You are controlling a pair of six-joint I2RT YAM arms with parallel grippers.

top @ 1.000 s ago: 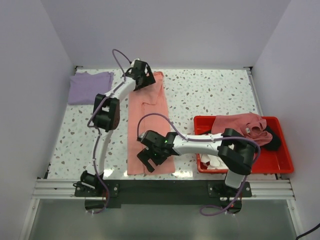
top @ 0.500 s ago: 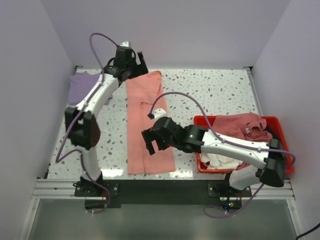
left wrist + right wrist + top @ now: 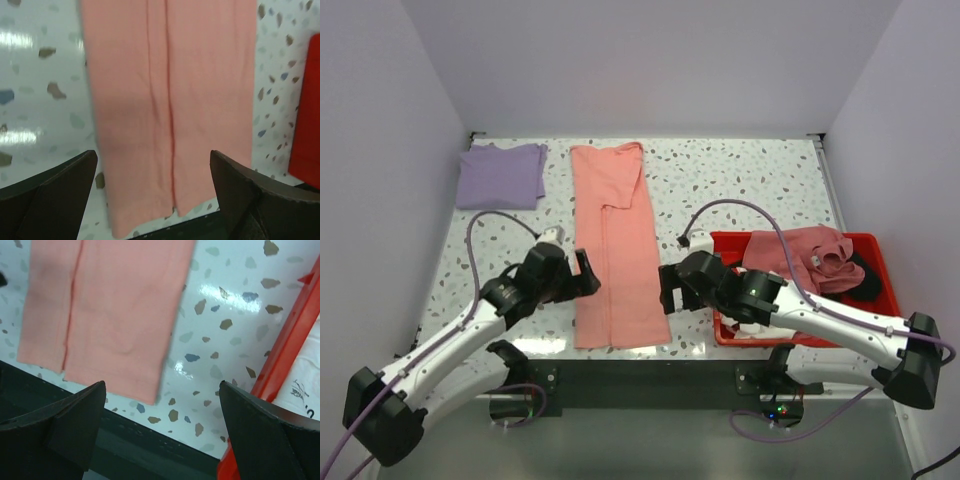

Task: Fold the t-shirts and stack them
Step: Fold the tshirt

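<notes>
Where it lies, salmon tee runs near-to-far

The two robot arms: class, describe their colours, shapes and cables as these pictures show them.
The left arm and right arm match: white tubular links between bulky black joints, with a thin purple cable looping alongside each. The fingers are dark and wedge-shaped.

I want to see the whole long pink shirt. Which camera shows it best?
The top camera: it shows the whole long pink shirt, folded into a strip. Both wrist cameras catch only its near end, a bit blurred.
</notes>
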